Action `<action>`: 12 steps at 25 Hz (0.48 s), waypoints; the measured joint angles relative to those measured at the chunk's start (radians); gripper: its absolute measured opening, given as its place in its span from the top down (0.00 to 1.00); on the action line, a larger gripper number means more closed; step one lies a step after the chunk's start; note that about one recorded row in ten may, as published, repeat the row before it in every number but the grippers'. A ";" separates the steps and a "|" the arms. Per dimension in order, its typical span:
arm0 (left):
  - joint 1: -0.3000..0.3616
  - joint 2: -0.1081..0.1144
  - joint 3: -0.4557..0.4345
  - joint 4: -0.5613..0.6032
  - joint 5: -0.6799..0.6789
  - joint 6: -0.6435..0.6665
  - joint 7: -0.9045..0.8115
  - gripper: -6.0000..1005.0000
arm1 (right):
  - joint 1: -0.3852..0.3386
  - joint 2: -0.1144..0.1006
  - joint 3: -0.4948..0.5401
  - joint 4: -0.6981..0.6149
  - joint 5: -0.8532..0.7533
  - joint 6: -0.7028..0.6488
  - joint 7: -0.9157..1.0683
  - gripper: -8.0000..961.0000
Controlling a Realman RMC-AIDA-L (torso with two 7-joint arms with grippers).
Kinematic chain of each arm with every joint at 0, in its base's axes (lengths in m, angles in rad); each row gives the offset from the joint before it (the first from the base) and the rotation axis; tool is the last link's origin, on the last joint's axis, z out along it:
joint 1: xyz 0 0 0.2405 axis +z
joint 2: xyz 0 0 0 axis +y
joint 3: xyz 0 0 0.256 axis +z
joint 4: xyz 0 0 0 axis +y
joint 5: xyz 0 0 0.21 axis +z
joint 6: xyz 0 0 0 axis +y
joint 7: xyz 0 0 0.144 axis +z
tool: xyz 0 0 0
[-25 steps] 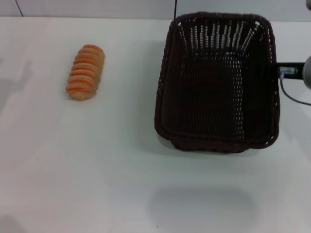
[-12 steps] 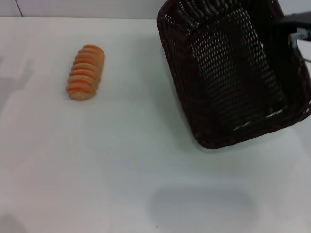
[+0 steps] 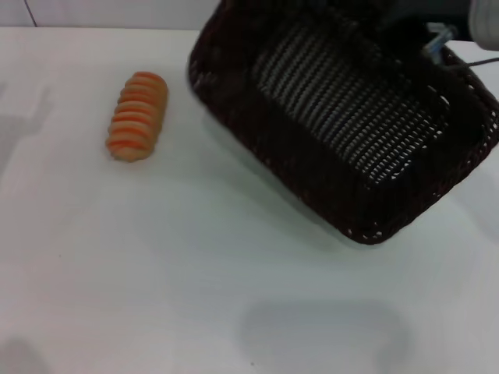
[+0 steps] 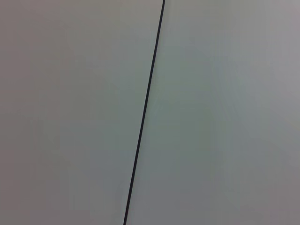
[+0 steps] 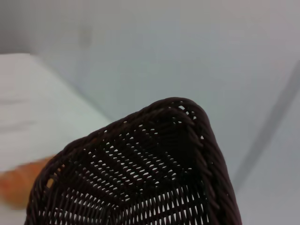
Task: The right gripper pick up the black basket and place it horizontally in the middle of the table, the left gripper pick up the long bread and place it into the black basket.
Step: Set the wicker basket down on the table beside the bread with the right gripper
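Observation:
The black basket [image 3: 343, 117] hangs tilted above the table [image 3: 156, 273] at the back right, its long axis running diagonally. My right gripper [image 3: 427, 40] holds its far rim, shut on the wicker. The right wrist view shows a corner of the basket [image 5: 140, 183] from close up, with the long bread [image 5: 18, 183] as an orange blur beyond it. On the table's left part lies the long bread [image 3: 138, 115], orange-tan with cream ridges, a little apart from the basket's near corner. The left gripper is out of view.
The left wrist view shows only a pale wall panel with a thin dark seam [image 4: 143, 112]. A faint grey shadow [image 3: 323, 331] lies on the tabletop near the front edge. The back edge of the table runs just behind the bread.
The basket has been lifted off the table, swung leftward and turned from upright-lengthwise to a diagonal tilt. The right arm moved up and back with it. The bread has not moved.

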 joint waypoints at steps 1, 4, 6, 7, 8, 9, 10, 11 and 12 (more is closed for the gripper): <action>0.000 0.000 0.000 0.000 0.000 0.000 0.000 0.24 | 0.014 0.000 0.008 0.001 0.037 0.027 -0.043 0.81; -0.004 -0.003 0.000 0.000 0.000 0.015 -0.007 0.24 | 0.062 -0.001 0.035 0.015 0.136 0.144 -0.164 0.81; -0.005 -0.003 0.001 0.000 0.000 0.022 -0.014 0.24 | 0.070 -0.001 0.044 0.020 0.155 0.173 -0.189 0.81; -0.005 -0.003 0.001 0.000 0.000 0.022 -0.014 0.24 | 0.078 -0.001 0.057 0.026 0.175 0.202 -0.216 0.81; -0.007 -0.003 0.001 0.000 0.000 0.044 -0.025 0.24 | 0.083 -0.001 0.072 0.029 0.194 0.231 -0.239 0.81; -0.009 -0.003 0.001 0.000 0.000 0.056 -0.026 0.24 | 0.099 -0.002 0.122 0.036 0.241 0.292 -0.294 0.81; -0.009 -0.003 0.001 0.000 0.000 0.056 -0.026 0.24 | 0.099 -0.002 0.122 0.036 0.241 0.292 -0.294 0.81; -0.009 -0.003 0.001 0.000 0.000 0.056 -0.026 0.24 | 0.109 -0.003 0.156 0.037 0.268 0.325 -0.318 0.81; -0.013 -0.004 0.001 0.000 0.000 0.072 -0.027 0.24 | 0.131 -0.009 0.226 0.036 0.319 0.387 -0.366 0.81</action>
